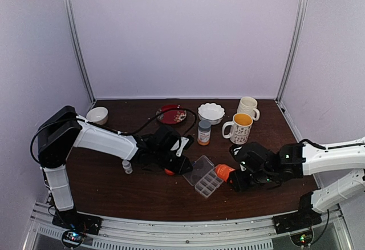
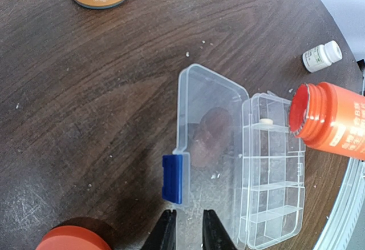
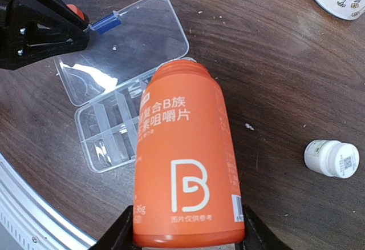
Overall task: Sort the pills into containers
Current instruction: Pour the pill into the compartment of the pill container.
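The clear organiser box (image 1: 209, 184) lies open, its lid (image 2: 208, 141) flat beside the compartments (image 2: 274, 176). One pale pill (image 2: 264, 123) rests in an end compartment. My left gripper (image 2: 189, 230) is shut on the lid's near edge, next to the blue latch (image 2: 173, 178). My right gripper (image 3: 182, 233) is shut on the base of an orange bottle (image 3: 185, 158). That bottle (image 2: 336, 124) is tilted, uncapped, its mouth right over the compartments (image 3: 111, 130). In the top view the right gripper (image 1: 242, 176) sits just right of the box and the left gripper (image 1: 182, 164) just left of it.
An orange cap (image 2: 74, 238) lies by the left fingers. A small white bottle (image 3: 332, 158) lies beside the orange one. Behind are a grey-capped amber bottle (image 1: 204, 133), two mugs (image 1: 239, 127), a white bowl (image 1: 211, 112), a red plate (image 1: 171, 114) and a small bowl (image 1: 97, 115).
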You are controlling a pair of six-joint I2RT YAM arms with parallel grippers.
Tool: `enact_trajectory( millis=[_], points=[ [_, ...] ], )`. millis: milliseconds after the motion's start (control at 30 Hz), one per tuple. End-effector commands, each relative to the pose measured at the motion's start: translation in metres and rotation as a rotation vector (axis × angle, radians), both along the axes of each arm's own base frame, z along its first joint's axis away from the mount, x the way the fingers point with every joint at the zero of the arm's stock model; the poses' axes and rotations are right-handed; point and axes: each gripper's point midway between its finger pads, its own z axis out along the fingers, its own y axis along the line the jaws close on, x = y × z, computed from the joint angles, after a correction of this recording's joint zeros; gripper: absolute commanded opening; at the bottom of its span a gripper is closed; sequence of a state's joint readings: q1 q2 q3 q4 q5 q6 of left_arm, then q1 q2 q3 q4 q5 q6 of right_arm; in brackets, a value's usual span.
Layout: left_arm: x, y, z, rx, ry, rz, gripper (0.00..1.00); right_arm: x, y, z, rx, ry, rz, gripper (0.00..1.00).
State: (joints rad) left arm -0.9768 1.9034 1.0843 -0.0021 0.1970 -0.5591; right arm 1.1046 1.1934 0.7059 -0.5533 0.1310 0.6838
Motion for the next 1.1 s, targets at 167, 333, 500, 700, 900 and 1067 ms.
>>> enact_trajectory(
  millis=[167, 333, 500, 700, 900, 1067],
  points=[
    [0.009, -0.004, 0.013, -0.034, -0.027, 0.016, 0.19, 0.006, -0.002, 0.005, -0.019, -0.017, -0.026, 0.00],
    [0.008, -0.004, 0.013, -0.034, -0.026, 0.013, 0.19, 0.007, 0.007, 0.012, 0.061, -0.046, -0.020, 0.00],
    [0.008, -0.004, 0.013, -0.034, -0.025, 0.015, 0.19, 0.007, 0.002, 0.012, -0.007, -0.053, -0.027, 0.00],
    [0.008, -0.004, 0.013, -0.036, -0.026, 0.015, 0.19, 0.008, -0.002, 0.006, -0.032, -0.029, -0.035, 0.00],
    [0.009, -0.005, 0.013, -0.036, -0.025, 0.014, 0.19, 0.003, 0.000, -0.005, -0.032, 0.015, -0.023, 0.00],
    [0.008, -0.005, 0.013, -0.035, -0.023, 0.013, 0.19, 0.005, 0.007, 0.006, 0.057, -0.035, -0.025, 0.00]
  ],
)
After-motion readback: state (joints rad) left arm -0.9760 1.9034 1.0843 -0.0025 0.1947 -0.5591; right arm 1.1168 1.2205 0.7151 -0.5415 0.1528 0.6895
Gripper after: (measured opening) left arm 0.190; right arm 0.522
